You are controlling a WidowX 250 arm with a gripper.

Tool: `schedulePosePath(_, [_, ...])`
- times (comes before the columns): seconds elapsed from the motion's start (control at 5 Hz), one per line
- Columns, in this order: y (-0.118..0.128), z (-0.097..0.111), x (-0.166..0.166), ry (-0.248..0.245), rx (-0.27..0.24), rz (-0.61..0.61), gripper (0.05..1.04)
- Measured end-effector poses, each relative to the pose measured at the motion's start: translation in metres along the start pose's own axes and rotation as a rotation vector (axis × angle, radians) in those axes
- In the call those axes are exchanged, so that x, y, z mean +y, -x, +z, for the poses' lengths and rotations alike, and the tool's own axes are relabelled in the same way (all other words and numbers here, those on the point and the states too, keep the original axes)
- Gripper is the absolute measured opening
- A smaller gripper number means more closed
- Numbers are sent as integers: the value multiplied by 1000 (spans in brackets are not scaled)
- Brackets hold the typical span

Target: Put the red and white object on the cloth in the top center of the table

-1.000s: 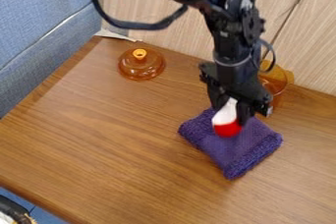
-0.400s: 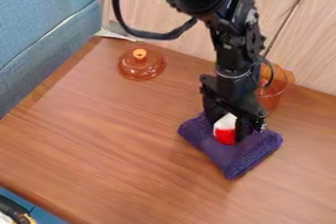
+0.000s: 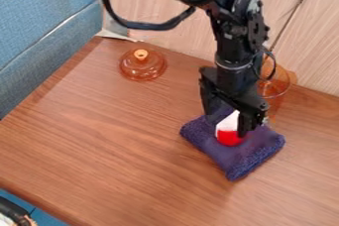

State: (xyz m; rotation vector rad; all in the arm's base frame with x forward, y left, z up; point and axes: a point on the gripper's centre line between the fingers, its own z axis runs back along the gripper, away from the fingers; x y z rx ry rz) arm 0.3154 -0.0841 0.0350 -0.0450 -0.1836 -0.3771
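So the biggest change from the earlier frames is the black two-finger gripper: it dips down toward the cloth a moment ago, and now it's a bit higher, with its fingers spread wider. I can see some purple between the left-hand finger in the picture and the red and white rounded object, so the claw looks open to me, with nothing clamped in it. The other finger overlaps the object's edge from this angle, and I can't tell if they're touching. The object itself sits on the folded purple fuzzy cloth, toward its upper part, red end down and white end up, tilted a little. More of the white shows than in the last frame. Cloth hasn't budged on the brown wood-grain table, btw. Same deal with the see-through orange lid with a round knob over to the upper left, and the see-through orange cup partly behind the arm.
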Motion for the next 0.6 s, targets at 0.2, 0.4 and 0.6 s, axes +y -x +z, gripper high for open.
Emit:
schedulePosePath(0.2, [-2,16,-3,-41,0,-35,1000])
schedulePosePath(0.4, [-8,41,-2,-77,-63,-46,1000])
schedulePosePath(0.6, [-9,44,-4,-73,-73,-81,1000])
